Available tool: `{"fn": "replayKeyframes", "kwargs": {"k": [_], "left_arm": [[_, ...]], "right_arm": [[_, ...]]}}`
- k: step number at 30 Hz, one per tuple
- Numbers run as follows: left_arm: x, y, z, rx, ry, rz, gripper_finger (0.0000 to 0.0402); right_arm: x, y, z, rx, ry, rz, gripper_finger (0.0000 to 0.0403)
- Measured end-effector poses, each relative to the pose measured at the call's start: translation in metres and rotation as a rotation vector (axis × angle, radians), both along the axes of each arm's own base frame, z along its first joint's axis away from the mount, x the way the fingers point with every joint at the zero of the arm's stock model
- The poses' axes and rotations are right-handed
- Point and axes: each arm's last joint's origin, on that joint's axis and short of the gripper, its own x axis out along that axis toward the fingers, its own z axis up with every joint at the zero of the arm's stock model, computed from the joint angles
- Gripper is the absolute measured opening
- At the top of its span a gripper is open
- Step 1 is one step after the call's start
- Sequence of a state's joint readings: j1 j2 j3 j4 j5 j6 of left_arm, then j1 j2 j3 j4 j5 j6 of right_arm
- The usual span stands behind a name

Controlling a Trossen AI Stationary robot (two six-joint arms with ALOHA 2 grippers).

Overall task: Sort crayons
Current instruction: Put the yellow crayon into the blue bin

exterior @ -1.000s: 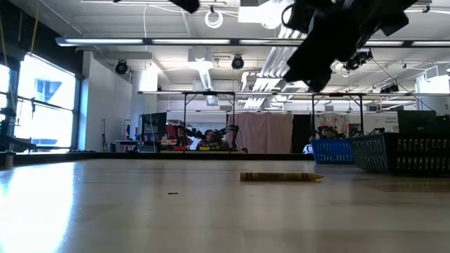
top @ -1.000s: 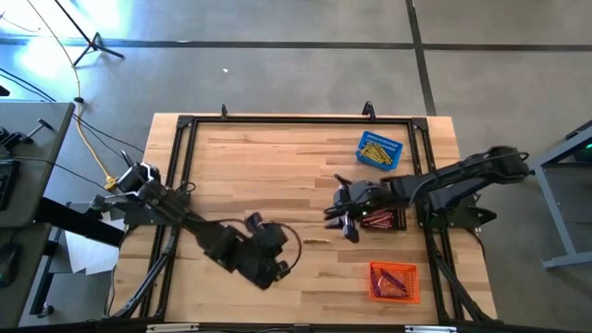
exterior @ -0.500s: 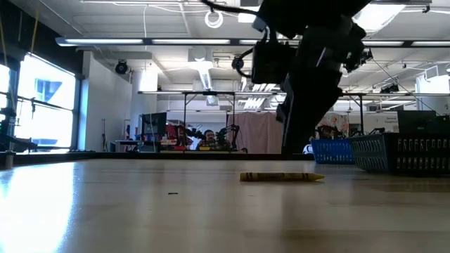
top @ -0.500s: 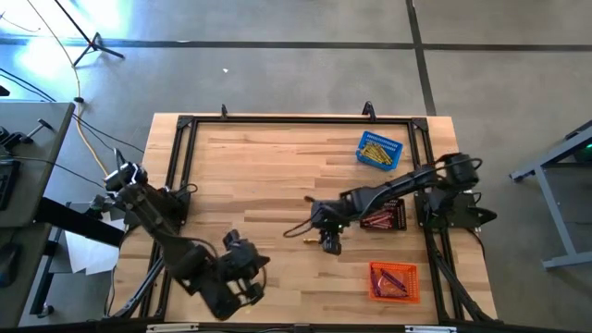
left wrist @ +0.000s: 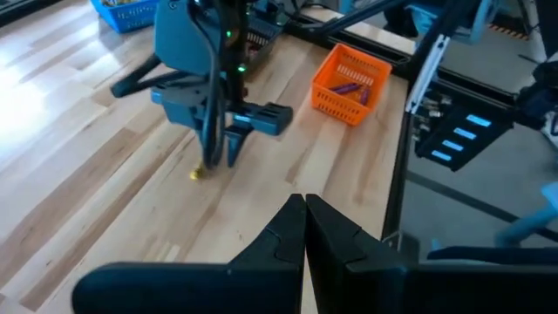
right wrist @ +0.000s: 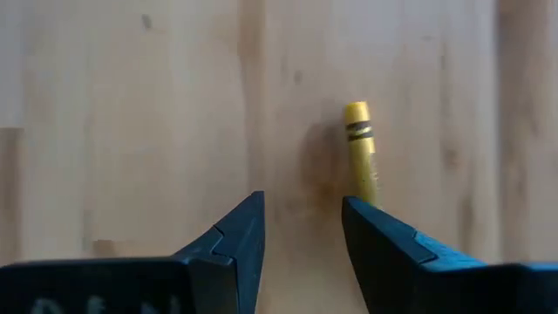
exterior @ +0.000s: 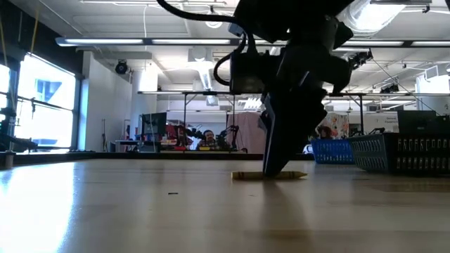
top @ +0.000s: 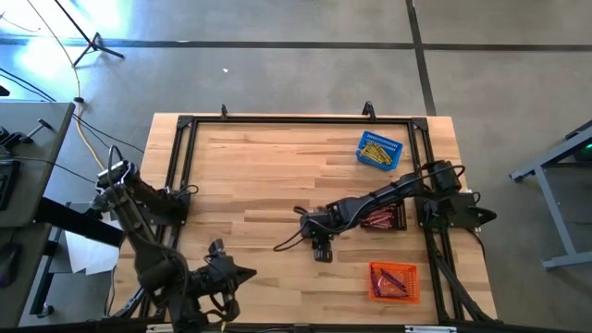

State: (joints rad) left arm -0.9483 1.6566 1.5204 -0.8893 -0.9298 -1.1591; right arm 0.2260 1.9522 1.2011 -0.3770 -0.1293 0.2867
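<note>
Your right gripper (top: 319, 252) is down at the middle of the desk (top: 268, 171), fingers pointing at the wood and standing apart, because the one loose crayon is right there. That yellow crayon (right wrist: 359, 148) lies flat on the boards, and from the right wrist view it sits beside one fingertip rather than between the two, so a closing now would likely nudge it or miss; you probably want a small sideways correction so the gap straddles the stick. The low view shows the same thing: the fingers reach the surface over the crayon (exterior: 268, 175), which rests lengthwise across the view. The sorted crayons explain where it should go: the blue basket (top: 379, 151) at the far right corner holds yellow ones, the orange basket (top: 394, 281) near the front right holds reddish and purple ones, and a dark basket (top: 383, 217) sits between them under the right arm. Your left gripper (left wrist: 304, 228) is pulled back to the front left edge with its fingers pressed together and nothing in them, which keeps it clear of the working area.
</note>
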Motion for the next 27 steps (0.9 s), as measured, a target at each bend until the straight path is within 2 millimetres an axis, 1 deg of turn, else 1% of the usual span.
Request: {"fn": "replayKeyframes", "kwargs": {"k": [6, 11, 13, 15, 18, 20, 22, 25, 27], "left_arm": [[-0.002, -0.003, 0.001, -0.010, -0.008, -0.011, 0.0000], [-0.002, -0.003, 0.001, -0.008, -0.009, -0.016, 0.0000], [-0.002, -0.003, 0.001, -0.008, -0.009, -0.015, 0.0000], [-0.002, -0.003, 0.001, -0.007, -0.009, -0.016, 0.0000], [-0.002, -0.003, 0.001, 0.000, -0.008, -0.019, 0.0000], [-0.002, -0.003, 0.001, 0.002, -0.008, -0.019, 0.0000], [-0.002, -0.003, 0.001, 0.002, -0.009, -0.019, 0.0000], [-0.002, -0.003, 0.001, 0.002, -0.009, -0.019, 0.0000], [-0.002, -0.003, 0.001, 0.003, -0.008, -0.019, 0.0000]], "right_arm": [[-0.003, -0.002, -0.002, -0.073, 0.022, -0.028, 0.0142], [-0.004, -0.002, -0.001, -0.075, 0.033, -0.034, 0.0133], [-0.003, -0.002, 0.004, -0.076, 0.053, -0.019, 0.0129], [0.003, -0.001, 0.014, -0.097, 0.029, 0.013, 0.0127], [0.011, -0.003, 0.028, -0.200, -0.012, 0.038, 0.0126], [0.016, -0.009, 0.035, -0.274, -0.040, 0.054, 0.0126], [0.021, -0.019, 0.039, -0.328, -0.061, 0.060, 0.0126], [0.022, -0.039, 0.036, -0.351, -0.040, 0.039, 0.0126], [0.021, -0.057, 0.032, -0.356, -0.014, 0.005, 0.0126]]}}
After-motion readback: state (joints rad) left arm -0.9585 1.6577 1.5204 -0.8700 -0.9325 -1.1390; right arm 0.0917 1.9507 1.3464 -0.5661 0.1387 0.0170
